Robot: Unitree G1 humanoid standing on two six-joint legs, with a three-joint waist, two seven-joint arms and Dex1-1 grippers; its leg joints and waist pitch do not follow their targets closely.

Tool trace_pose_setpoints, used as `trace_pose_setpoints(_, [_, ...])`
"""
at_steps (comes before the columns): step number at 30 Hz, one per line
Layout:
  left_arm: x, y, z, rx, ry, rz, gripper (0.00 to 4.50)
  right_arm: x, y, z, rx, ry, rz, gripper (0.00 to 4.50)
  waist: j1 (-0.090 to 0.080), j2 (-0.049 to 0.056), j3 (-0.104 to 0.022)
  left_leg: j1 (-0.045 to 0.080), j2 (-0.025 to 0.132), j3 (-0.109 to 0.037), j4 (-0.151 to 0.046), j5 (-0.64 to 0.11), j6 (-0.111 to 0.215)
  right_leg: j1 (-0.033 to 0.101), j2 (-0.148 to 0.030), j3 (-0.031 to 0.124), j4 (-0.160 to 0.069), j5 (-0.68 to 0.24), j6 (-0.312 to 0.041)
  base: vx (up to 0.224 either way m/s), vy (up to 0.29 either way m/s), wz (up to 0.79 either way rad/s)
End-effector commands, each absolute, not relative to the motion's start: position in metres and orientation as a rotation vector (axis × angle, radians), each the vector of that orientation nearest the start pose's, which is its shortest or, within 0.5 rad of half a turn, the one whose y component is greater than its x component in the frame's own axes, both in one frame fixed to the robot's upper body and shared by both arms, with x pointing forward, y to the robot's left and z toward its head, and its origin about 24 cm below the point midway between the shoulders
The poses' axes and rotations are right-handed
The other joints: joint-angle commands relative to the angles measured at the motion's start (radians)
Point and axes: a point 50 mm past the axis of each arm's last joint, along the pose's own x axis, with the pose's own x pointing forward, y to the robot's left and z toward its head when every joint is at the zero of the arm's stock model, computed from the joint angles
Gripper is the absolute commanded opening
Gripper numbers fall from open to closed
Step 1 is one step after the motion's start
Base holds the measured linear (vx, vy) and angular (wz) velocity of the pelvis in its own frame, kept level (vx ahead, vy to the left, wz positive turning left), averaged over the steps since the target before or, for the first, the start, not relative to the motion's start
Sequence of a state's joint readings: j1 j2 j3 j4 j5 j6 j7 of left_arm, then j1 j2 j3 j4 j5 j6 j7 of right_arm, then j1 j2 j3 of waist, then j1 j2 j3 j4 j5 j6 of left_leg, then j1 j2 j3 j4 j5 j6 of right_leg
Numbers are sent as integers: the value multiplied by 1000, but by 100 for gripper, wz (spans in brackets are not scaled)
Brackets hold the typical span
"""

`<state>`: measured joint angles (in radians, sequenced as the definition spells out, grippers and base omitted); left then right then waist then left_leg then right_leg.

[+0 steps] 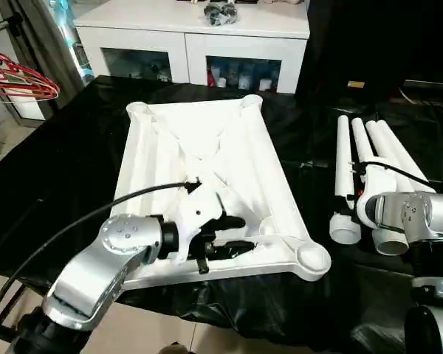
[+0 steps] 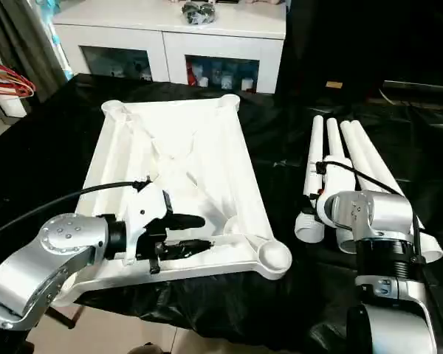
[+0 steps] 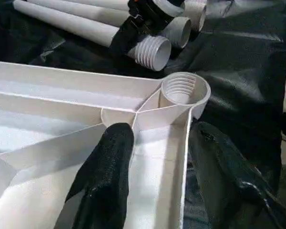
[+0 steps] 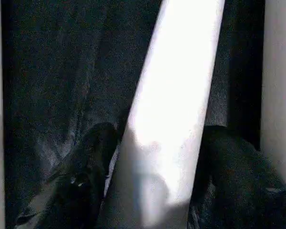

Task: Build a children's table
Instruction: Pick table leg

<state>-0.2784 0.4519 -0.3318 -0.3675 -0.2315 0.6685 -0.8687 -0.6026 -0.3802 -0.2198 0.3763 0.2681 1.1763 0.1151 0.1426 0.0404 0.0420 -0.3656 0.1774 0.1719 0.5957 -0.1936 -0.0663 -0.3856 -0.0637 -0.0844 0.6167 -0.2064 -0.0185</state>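
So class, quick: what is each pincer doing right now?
Left pincer: straddling the white ribbed plastic tabletop's rim.
Right pincer: straddling a white tapered plastic leg, grip unclear.

Left pincer [image 3: 155, 179] astride tabletop [image 3: 47, 143] rim

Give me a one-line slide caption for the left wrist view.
Left claw straddling the near rim of the upturned tabletop beside a threaded corner socket.

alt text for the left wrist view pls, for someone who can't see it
The left gripper straddles the rim of the upturned white table top, one black finger inside the ribbed tray and one outside, near a threaded corner socket. Beyond it, white table legs with threaded ends lie on black sheeting.
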Motion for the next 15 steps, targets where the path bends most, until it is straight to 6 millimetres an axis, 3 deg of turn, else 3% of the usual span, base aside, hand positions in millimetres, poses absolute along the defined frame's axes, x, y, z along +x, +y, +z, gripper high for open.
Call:
trace_pose_setpoints(1, [242,95,105,292,297,-1249,223,322,-234,68,164,880,-30,280,1,-16,-61,6,45,-16,-63,-51,-7,49,-83,60,-60,-103,-159,0,0,0])
trace_pose_setpoints(8, [246,95,107,297,279,-1242,223,325,-239,75,233,829,-35,214,2,-15,-61,7,44,-15,-63,-64,-9,49,-83,60,-63,-118,-156,0,0,0])
trace_pose_setpoints(10, [249,94,109,291,258,-1231,223,326,-239,83,264,763,-8,203,1,1,-63,7,43,-18,-61,-69,-16,50,-82,59,-61,-102,-156,0,0,0])
trace_pose_setpoints(12, [255,91,112,257,230,-1209,223,325,-239,90,297,711,22,194,2,-5,-65,7,44,-18,-61,-64,-12,52,-81,59,-59,-80,-157,0,0,0])
trace_pose_setpoints(13, [257,90,113,250,224,-1202,223,325,-239,92,303,696,28,193,3,-5,-65,5,43,-16,-59,-60,-7,52,-81,59,-60,-73,-159,0,0,0])
trace_pose_setpoints(14, [265,86,115,216,206,-1162,223,324,-239,98,350,628,66,192,5,5,-65,5,44,-18,-59,-60,-9,52,-82,59,-59,-72,-161,0,0,0])
trace_pose_setpoints(15, [268,84,115,201,204,-1143,223,323,-238,101,366,596,83,192,6,-1,-66,6,44,-16,-57,-65,-4,52,-82,59,-61,-63,-160,0,0,0])
